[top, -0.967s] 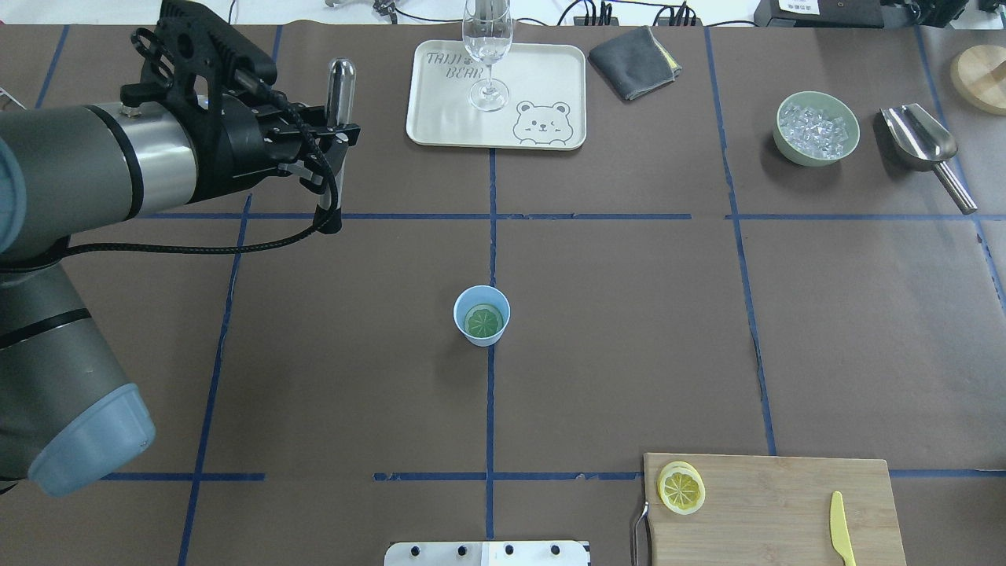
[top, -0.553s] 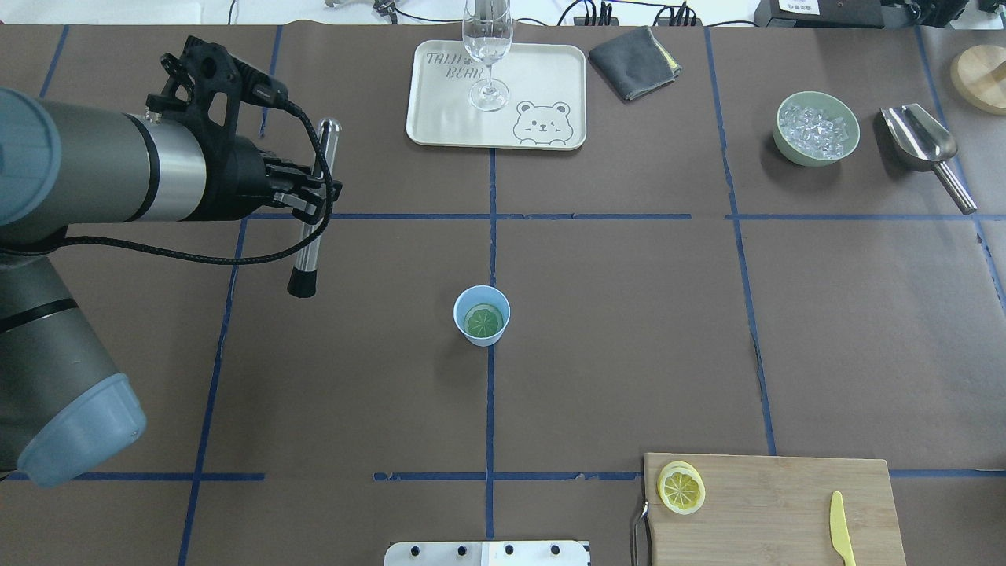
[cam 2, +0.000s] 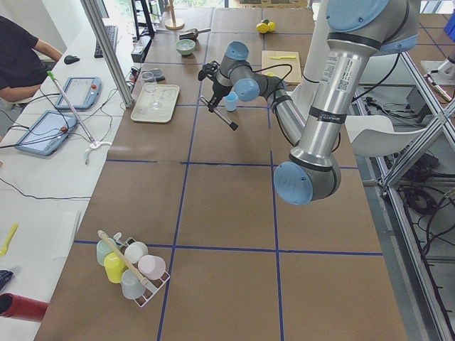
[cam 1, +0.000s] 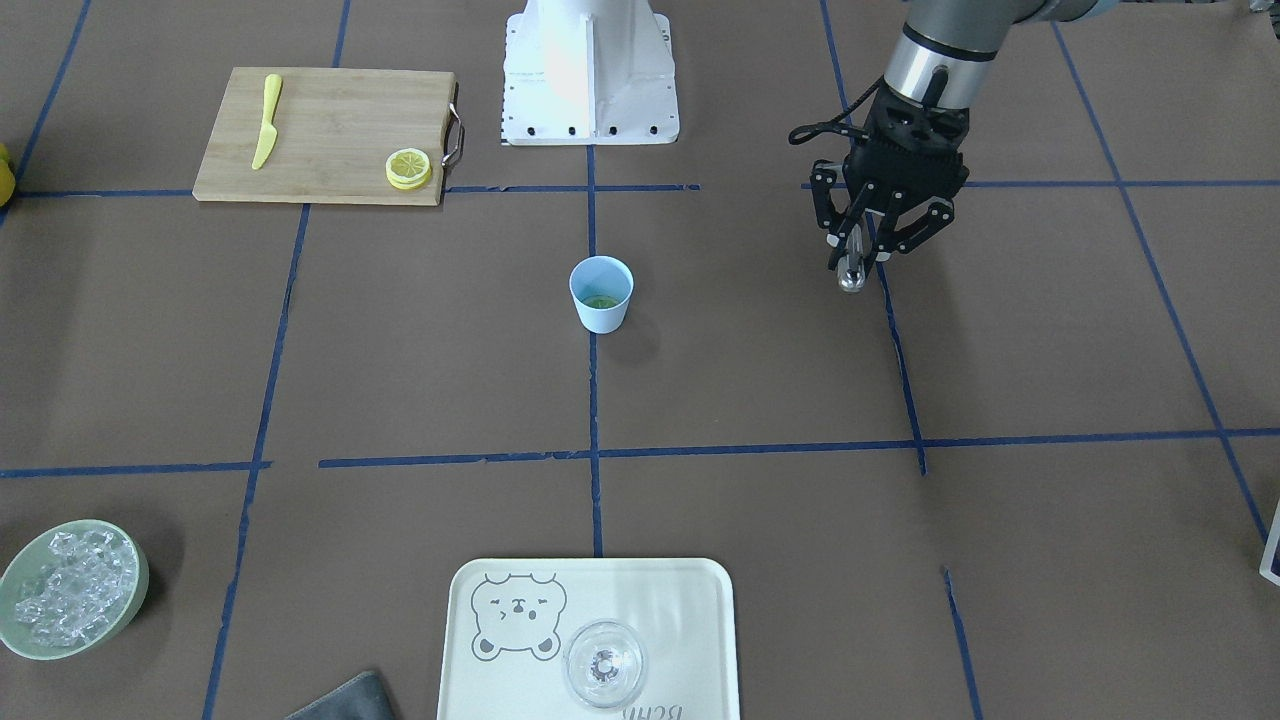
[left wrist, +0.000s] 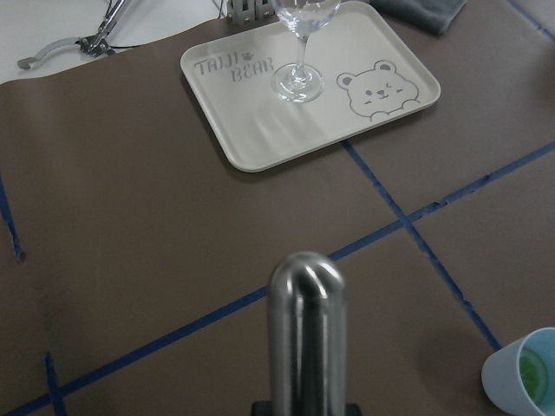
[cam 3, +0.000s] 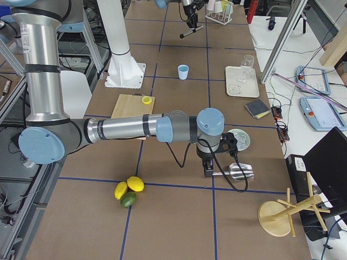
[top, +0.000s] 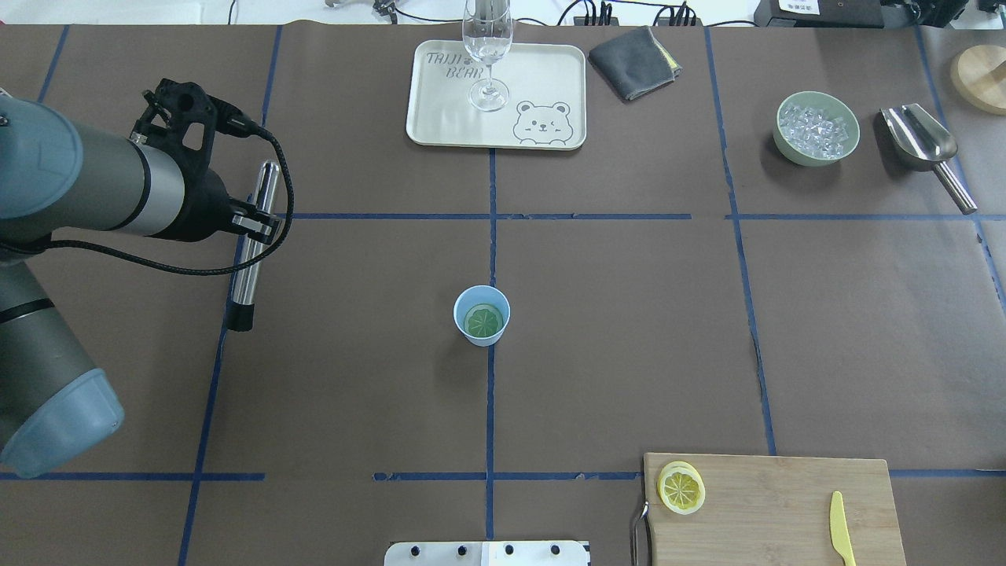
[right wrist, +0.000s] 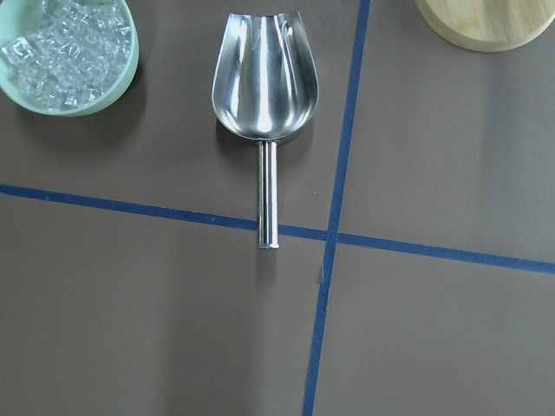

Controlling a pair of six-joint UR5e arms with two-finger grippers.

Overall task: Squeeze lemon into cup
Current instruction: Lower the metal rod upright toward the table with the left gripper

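While the cup (top: 459,316) sits where it did a second ago, on the table's centre line in the overhead view, the left gripper (top: 253,222) has swung away from the tray (top: 550,71). It has drawn back from about 11 o'clock of the cup to roughly 10 o'clock, farther out toward the table's left end. It remains clenched on the metal muddler (top: 250,259), whose black tip now points toward the robot's side of the table. A green slice (top: 483,321) lies in the cup's bottom. The lemon (top: 681,488) has not moved: it rests on the left end of the cutting board (top: 786,503), at about 4 o'clock of the cup and well apart from it. The right gripper (cam 3: 207,171) shows only in the right side view, hanging over the handle of the steel scoop (right wrist: 264,78), and whether it is parted or closed cannot be told. My reading is that the left arm is carrying the muddler clear of the working area. Nothing grips the lemon yet, so picking it up, bringing it over the cup and squeezing all remain to be done.
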